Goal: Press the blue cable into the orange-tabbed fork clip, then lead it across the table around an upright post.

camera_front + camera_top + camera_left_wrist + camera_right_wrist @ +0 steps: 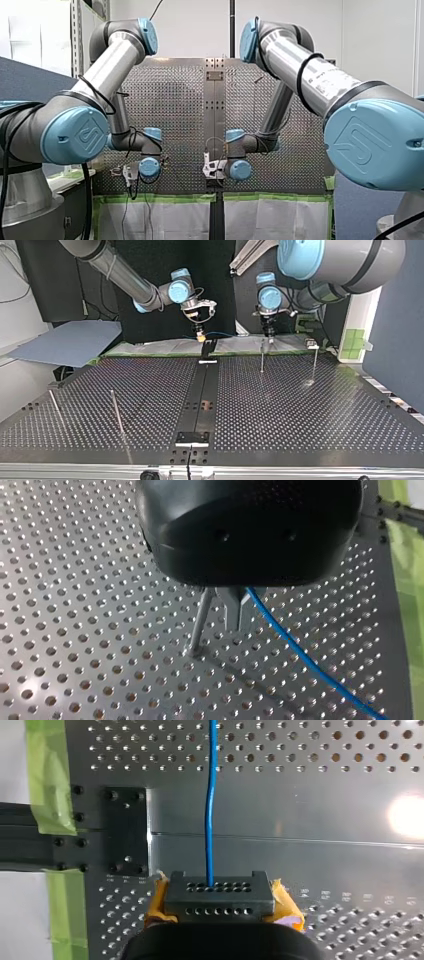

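The right gripper [220, 890] is closed tight on a dark grey block at the end of the blue cable [210, 810], and the left gripper [239, 616] looks pinched on the cable itself, out at the far edge of the table [300, 410] in the top view. The cable is strung left-right between them. An upright post [199, 630] is found just beside the left gripper, so the left arm is reckoned nearer for the wrap.

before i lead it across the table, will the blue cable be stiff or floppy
Likely semi-stiff: the blue cable runs almost straight ahead of my right gripper. Probably bendable too: past my left gripper it curves gently. Thin, so likely light.
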You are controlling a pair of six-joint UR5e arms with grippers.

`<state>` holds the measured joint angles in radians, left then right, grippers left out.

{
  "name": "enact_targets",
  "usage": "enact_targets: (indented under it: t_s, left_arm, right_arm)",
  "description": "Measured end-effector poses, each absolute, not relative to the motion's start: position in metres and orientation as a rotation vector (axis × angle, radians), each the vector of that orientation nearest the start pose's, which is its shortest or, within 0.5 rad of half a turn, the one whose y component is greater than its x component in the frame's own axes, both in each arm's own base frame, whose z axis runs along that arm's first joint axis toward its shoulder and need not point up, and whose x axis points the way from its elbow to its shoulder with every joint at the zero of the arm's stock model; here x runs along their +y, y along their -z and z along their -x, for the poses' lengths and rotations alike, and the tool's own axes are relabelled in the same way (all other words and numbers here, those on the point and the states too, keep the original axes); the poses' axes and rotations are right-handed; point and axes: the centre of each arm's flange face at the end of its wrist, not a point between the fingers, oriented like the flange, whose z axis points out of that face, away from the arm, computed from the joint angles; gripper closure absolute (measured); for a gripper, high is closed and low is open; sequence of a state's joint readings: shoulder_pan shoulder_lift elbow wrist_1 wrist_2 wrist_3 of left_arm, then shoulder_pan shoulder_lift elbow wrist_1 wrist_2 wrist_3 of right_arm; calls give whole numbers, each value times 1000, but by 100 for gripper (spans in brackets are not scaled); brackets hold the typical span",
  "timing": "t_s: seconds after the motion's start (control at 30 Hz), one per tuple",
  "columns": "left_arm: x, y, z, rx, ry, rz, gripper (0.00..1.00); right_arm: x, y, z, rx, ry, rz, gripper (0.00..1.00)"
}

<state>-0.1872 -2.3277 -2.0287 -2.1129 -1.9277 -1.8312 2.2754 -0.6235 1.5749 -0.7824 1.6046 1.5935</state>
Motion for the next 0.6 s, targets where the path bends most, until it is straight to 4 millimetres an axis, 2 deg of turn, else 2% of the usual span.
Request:
enact_targets:
  t_s: [0.17, 0.6]
  left_arm:
    - [-182, 10, -483, 1708, 4, 336, 100]
    - [-166, 8, -498, 1713, 27, 328, 100]
  right_arm:
    - [-414, 31, -522, -908, -1553, -1853, 100]
    - [-417, 31, -523, -899, -1536, -1862, 100]
